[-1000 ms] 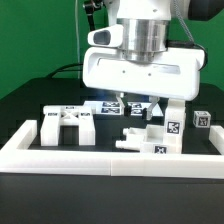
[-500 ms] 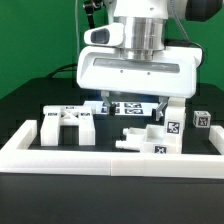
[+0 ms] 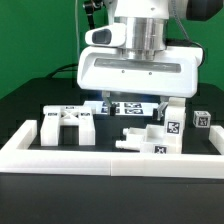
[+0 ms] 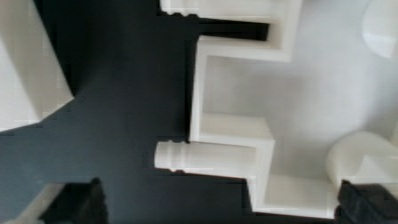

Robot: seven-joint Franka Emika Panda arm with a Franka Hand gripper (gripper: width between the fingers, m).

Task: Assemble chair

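Gripper (image 3: 132,105) has opened wide since before, gripping nothing; border wall (image 3: 60,153) hems the front; both views show peg (image 4: 185,157) on chair piece (image 4: 267,90).

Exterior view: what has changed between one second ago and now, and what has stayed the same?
The gripper opened: its jaws, together a second ago, now stand wide apart above the tagged flat piece. The bracket-like piece on the exterior view's left and the other white parts stayed in place.
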